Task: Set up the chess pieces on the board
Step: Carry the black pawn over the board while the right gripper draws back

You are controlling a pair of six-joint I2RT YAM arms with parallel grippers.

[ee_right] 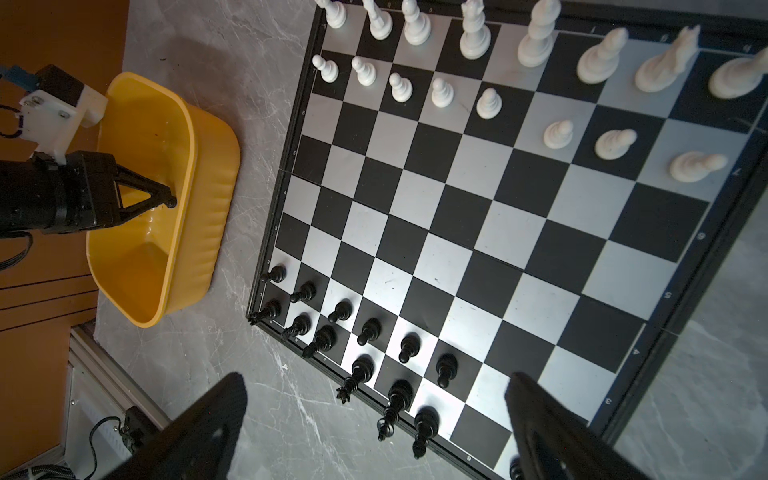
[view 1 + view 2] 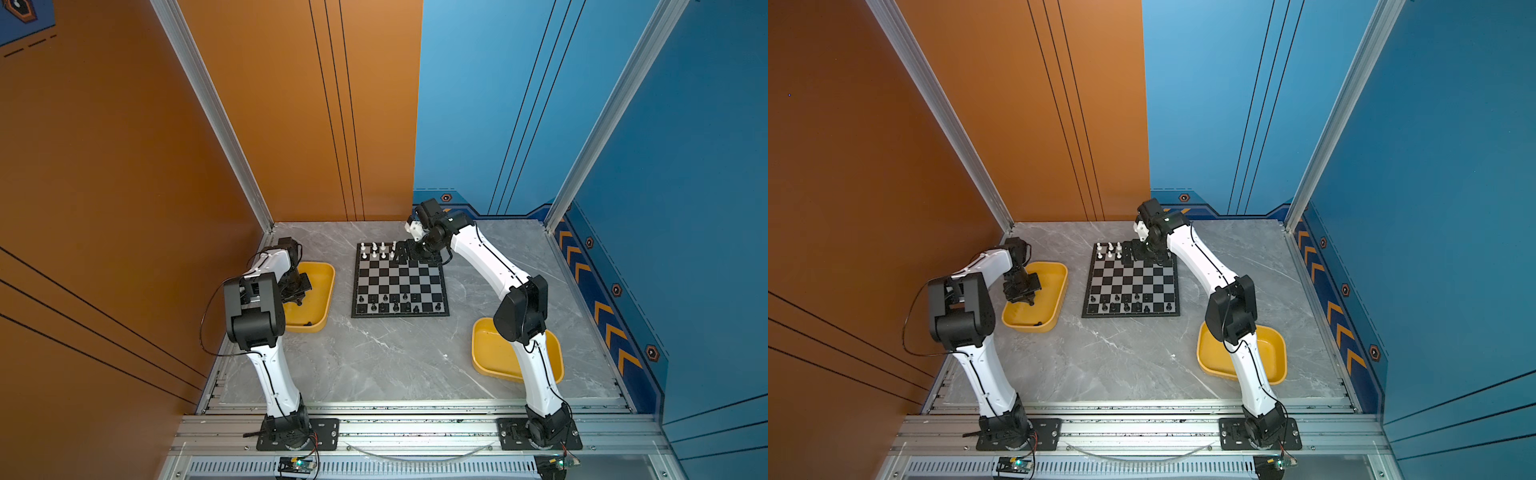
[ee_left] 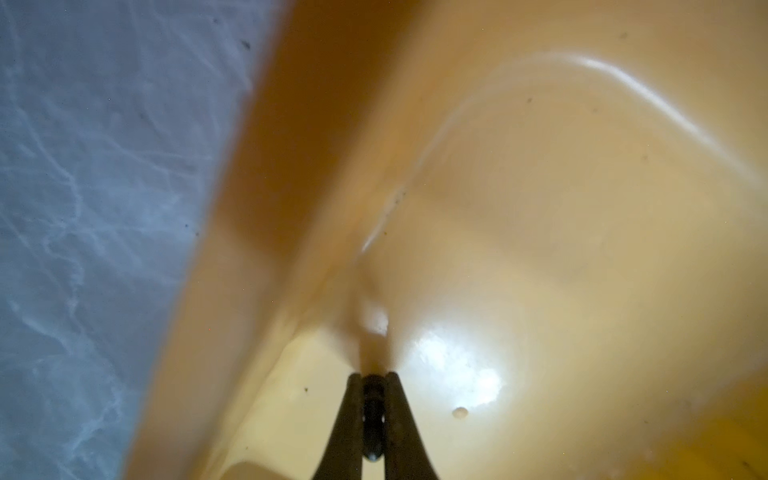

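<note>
Pickup stage. We see the left gripper (image 3: 373, 376) closed on a small black piece (image 3: 372, 409), which sits pinched between its fingers low inside the yellow tray (image 3: 291, 166), close to the tray's wall. The tray stands on the grey table (image 2: 395, 357) just beside the board (image 2: 400, 276), on the left arm's side. The right gripper (image 1: 374, 378) hangs above the board's far edge with its jaws spread wide and nothing between them. On the board, the white pieces (image 1: 441, 92) fill the two far ranks, as far as we can count. The black pieces (image 1: 368, 330) stand in the two near ranks, where we judge some squares vacant toward the right arm's side. A small dark thing (image 2: 308, 323) lies in the tray's near corner, too small to name.

We take the step in hand to be the pickup of one black chessman. The next move calls for a lift clear of the tray's wall, a carry to a vacant near-rank square, and an upright release that spares the close-set neighbours. The piece seems to lie lengthwise in the grip, so we expect the wrist to need tilting.
</note>
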